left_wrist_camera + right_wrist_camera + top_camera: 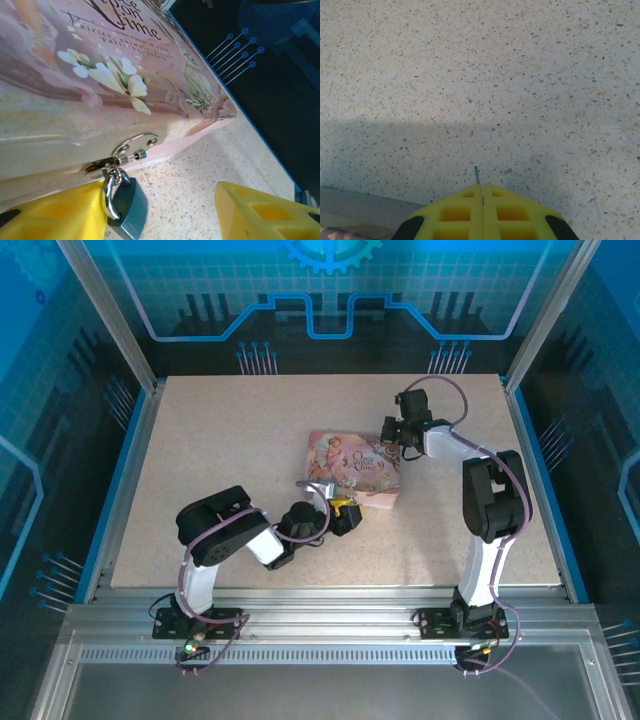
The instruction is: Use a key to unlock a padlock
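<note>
This is looking like a robotics lab test cell: a left arm (215,540) and a right arm (492,505) are sitting bolted to a slotted metal rail (330,625) at the near edge of a speckled table (230,440). Metal posts (105,310) are fencing the table in, and blue panels (200,270) printed with circuit lines and a gear are glowing behind and beside it.

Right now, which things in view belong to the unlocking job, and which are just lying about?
In the job:
- padlock, hanging from the hasp
- key, its tip poking out of the shut right gripper
- left gripper, open, with the padlock beside one finger

Just there:
- pink illustrated box, which carries the hasp
- speckled table
</note>
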Available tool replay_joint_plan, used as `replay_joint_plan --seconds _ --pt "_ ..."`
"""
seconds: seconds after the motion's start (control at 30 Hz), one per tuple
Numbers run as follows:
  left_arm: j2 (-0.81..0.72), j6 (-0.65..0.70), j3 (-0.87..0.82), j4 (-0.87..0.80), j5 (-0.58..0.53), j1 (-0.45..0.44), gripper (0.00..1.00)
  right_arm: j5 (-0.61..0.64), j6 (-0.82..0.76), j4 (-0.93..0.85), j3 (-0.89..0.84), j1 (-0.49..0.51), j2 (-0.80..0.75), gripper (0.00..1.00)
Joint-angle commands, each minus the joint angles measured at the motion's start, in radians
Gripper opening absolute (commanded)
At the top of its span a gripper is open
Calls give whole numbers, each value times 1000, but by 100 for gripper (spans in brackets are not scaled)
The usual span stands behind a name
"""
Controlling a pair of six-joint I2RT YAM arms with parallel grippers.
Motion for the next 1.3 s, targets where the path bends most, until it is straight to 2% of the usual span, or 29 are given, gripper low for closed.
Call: replay_joint_plan --seconds 0.0,0.33,0.53,0.83,1.0,1.27 --pt "27 -13 33 24 42 2 61 -28 19 -90 -26 31 -4 0" --pt "78 -38 81 2 40 0 66 -28 19 -88 -27 33 -4 0" --pt "91 -56 61 42 40 4 60 -19 12 -91 -29 33 -10 0" --pt "68 -67 7 44 61 27 43 -22 18 -87 -37 33 -14 0" --pt "58 -68 3 27 69 37 38 -21 18 -85 -41 34 -19 0" --pt "31 -58 16 -44 95 57 20 -21 16 -85 -41 34 -21 0"
